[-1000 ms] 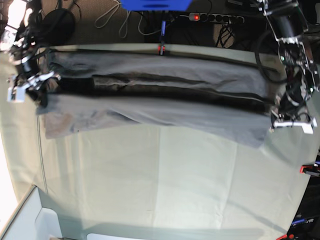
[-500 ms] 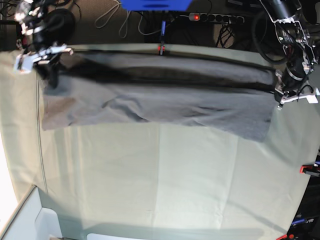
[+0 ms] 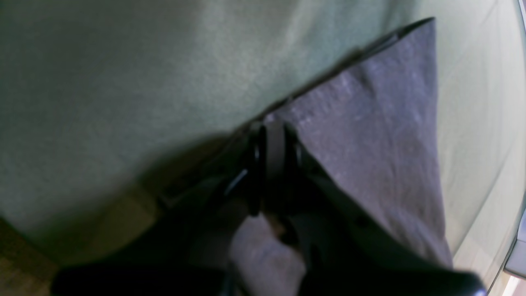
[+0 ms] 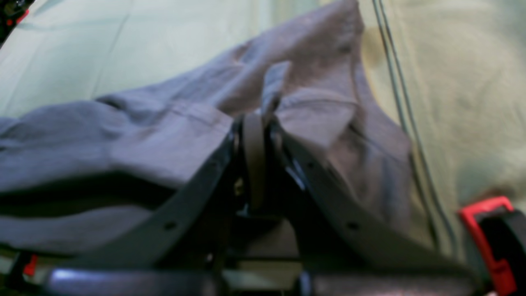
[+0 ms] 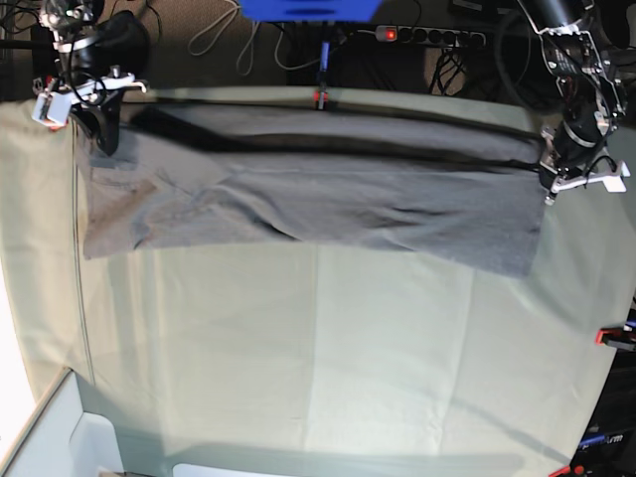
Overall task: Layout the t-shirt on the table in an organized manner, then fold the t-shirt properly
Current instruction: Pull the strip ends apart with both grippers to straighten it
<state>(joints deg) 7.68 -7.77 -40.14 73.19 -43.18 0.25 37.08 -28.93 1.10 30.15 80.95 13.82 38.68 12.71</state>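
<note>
The grey t-shirt [image 5: 318, 194] lies stretched sideways across the far part of the table [image 5: 318, 358], with its near edge resting on the pale green cloth. My right gripper [image 5: 94, 109] holds the shirt's far corner at the left end, fingers shut on a pinch of fabric [image 4: 257, 119]. At the other end my left gripper [image 5: 556, 179] is shut on the far corner too [image 3: 273, 139]. The grey t-shirt [image 3: 370, 144] hangs from those fingers down to the table [image 3: 123, 82]. The t-shirt [image 4: 144, 135] bunches in folds beside the right fingers.
Red clamps grip the cloth at the far edge [image 5: 320, 97], the right edge [image 5: 611, 336] and beside the right gripper [image 4: 485, 230]. Behind the table are a power strip [image 5: 427, 36] and cables. A white box [image 5: 60, 437] sits at the near left corner.
Both grippers have moved toward the far edge of the table, pulling the shirt's held edge with them. The dark fold along the shirt has narrowed.
</note>
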